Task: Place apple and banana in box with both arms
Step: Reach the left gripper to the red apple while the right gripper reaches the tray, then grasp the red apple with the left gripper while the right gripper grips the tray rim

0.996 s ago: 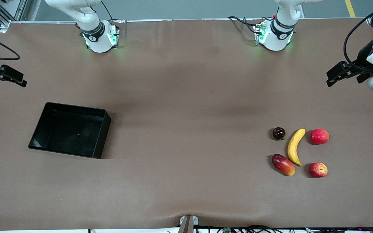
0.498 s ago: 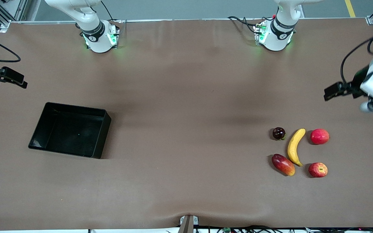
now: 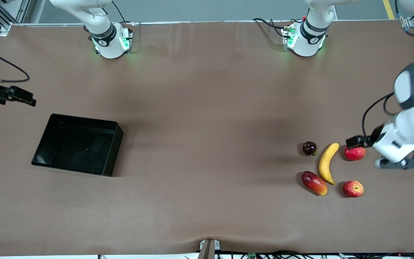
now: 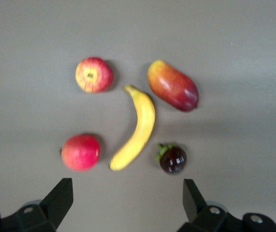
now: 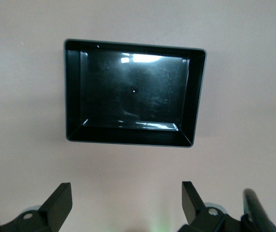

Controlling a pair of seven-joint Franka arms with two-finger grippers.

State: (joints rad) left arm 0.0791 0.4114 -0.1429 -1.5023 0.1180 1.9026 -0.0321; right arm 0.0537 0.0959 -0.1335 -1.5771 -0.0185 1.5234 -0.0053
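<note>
The left hand (image 4: pixel 126 203) hangs in the air over the fruit cluster at the left arm's end of the bench (image 3: pixel 207 108), its two black fingers (image 4: pixel 60 195) spread wide with nothing between them. In the front view the left hand (image 3: pixel 358 142) sits over the plain pinkish-red fruit (image 3: pixel 355 153), partly covering it. Just beside that fruit, toward the right arm's end, lies the banana (image 3: pixel 327 163), long, curved and yellow, flat on the bench. A small dark purple fruit with a green calyx (image 3: pixel 309 148) lies on the banana's other flank, near but apart from it. Nearer to the front camera than the pinkish-red fruit lies the apple (image 3: pixel 353 189), red with yellowish streaks, its pale stem dimple facing up. An oblong red-and-yellow mango (image 3: pixel 314 183) rests just beside the banana's nearer tip, level with the apple. In the left wrist view all five fruits lie separate from one another.

The right hand (image 5: pixel 126 203) hovers above the bench at the right arm's end, fingers (image 5: pixel 63 195) likewise wide apart and empty. In the front view the right hand (image 3: pixel 20 96) is over bare bench, close to the box's farther edge. The box (image 3: pixel 111 151), a shallow black tray with upright walls and a glossy floor, sits on the bench well apart from the fruits and holds nothing.
</note>
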